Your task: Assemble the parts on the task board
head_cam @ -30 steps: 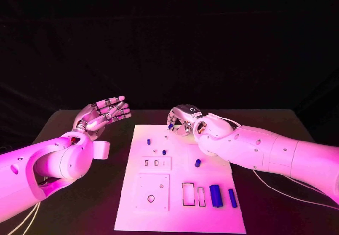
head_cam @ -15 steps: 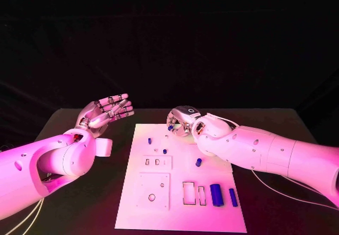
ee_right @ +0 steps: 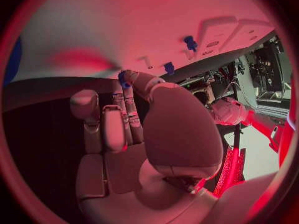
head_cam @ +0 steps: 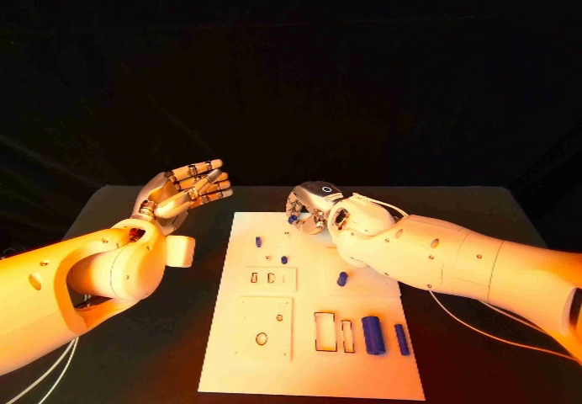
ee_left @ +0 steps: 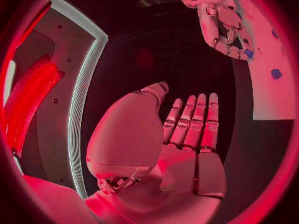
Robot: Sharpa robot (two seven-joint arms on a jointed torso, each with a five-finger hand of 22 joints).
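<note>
My right hand (head_cam: pixel 318 208) hung over the far end of the task board (head_cam: pixel 309 370), fingers (ee_right: pixel 126 107) curled in together, and between their tips I pinched a small blue part (head_cam: pixel 293 218). My right wrist view showed that same blue piece (ee_right: pixel 124 79) pressed at the fingertips, just above the white surface of the board (ee_right: pixel 124 25).

My left hand (head_cam: pixel 182 193) was raised off to the left of the board, above the black desk (head_cam: pixel 158 353), palm open and holding nothing. Its fingers (ee_left: pixel 194 122) lay straight and side by side, only slightly apart, with the thumb (ee_left: pixel 149 92) standing off to one side. From my left wrist I could also see my right hand (ee_left: pixel 219 20) at the board's (ee_left: pixel 268 94) end, with the blue part (ee_left: pixel 248 53) at its fingertips.

The rest of the parts sat on the board. A small blue peg (head_cam: pixel 257 241) stood near the far left, another small piece (head_cam: pixel 284 259) lay just beyond a square plate with slots (head_cam: pixel 268 279), and a short blue piece (head_cam: pixel 342 279) lay right of that plate. Nearer to me, a thick blue cylinder (head_cam: pixel 373 334) and a thinner blue bar (head_cam: pixel 401 338) lay side by side, just right of two rectangular cutouts (head_cam: pixel 332 332). A larger square plate with an oval hole (head_cam: pixel 263 328) sat to the left of those.
</note>
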